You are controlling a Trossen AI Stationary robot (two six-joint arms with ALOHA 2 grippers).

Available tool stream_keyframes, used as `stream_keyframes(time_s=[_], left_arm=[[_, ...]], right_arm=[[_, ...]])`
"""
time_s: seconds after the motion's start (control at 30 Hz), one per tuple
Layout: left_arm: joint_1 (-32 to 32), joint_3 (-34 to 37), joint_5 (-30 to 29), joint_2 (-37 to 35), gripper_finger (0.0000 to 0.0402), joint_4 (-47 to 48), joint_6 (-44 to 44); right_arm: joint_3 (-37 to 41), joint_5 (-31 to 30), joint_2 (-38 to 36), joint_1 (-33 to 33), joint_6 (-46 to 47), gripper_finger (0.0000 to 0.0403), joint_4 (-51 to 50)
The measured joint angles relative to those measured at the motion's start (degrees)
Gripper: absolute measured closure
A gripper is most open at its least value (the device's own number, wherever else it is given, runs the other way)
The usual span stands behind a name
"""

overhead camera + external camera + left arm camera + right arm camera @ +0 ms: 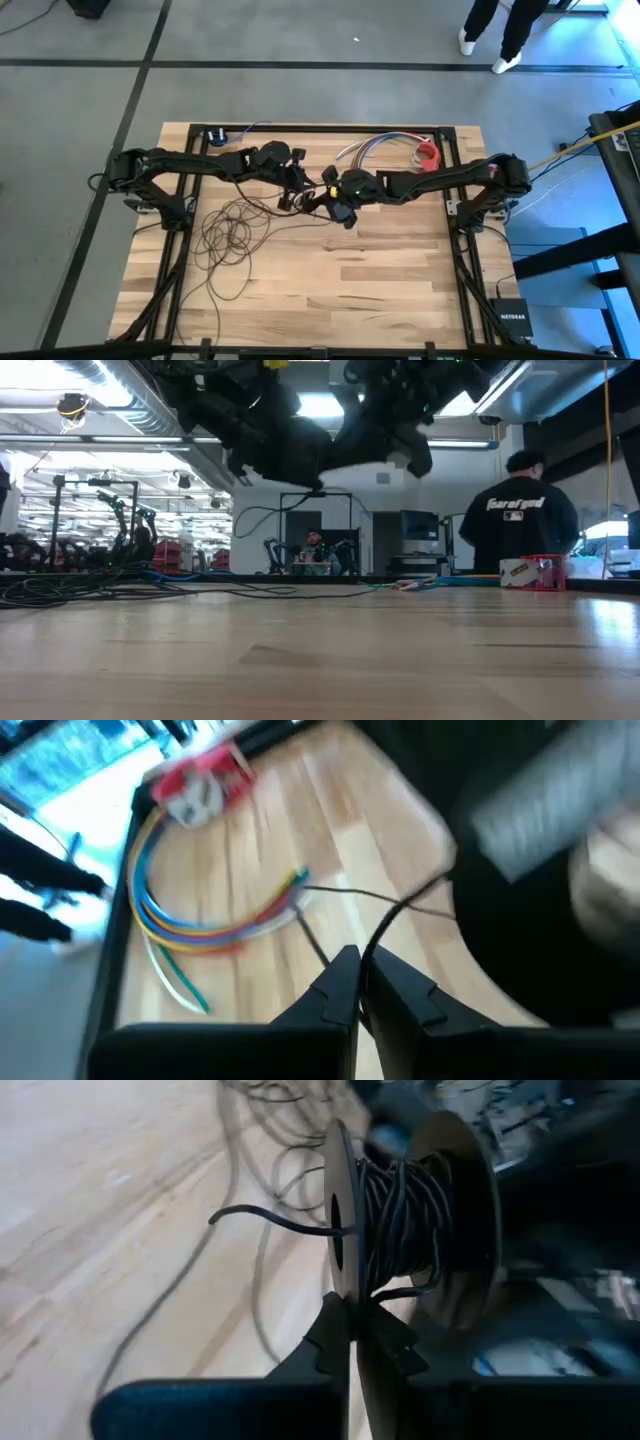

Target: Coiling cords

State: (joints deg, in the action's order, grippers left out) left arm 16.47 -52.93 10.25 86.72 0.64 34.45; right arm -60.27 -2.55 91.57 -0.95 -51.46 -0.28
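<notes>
Left gripper [358, 982]: fingers pinched shut on the cords [235, 235]
Right gripper [352, 1338]: fingers clamped on a black spool [400, 1220] flange
Cords: loose loops on the surface [380, 280] left of centre, some wound on the spool

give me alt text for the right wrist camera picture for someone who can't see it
The right gripper, fingers shut, pinches the thin rim of a black spool partly wound with dark cord. A loose cord end sticks out through the spool's side, and more cord lies in loops on the wooden table behind.
</notes>
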Motion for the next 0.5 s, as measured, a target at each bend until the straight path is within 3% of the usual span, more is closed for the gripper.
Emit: stream_keyframes(time_s=[0.33, 0.5], left_arm=[[0.24, 0.00, -0.98, -0.02, 0.0383, 5.03, -6.37], [0.24, 0.04, -1.30, 0.09, 0.0338, 5.20, -10.22]], right_arm=[[-0.04, -7.30, -7.44, -0.13, 4.85, 0.0393, -5.32], [-0.15, -11.28, -9.59, -0.13, 6.64, 0.0393, -6.37]])
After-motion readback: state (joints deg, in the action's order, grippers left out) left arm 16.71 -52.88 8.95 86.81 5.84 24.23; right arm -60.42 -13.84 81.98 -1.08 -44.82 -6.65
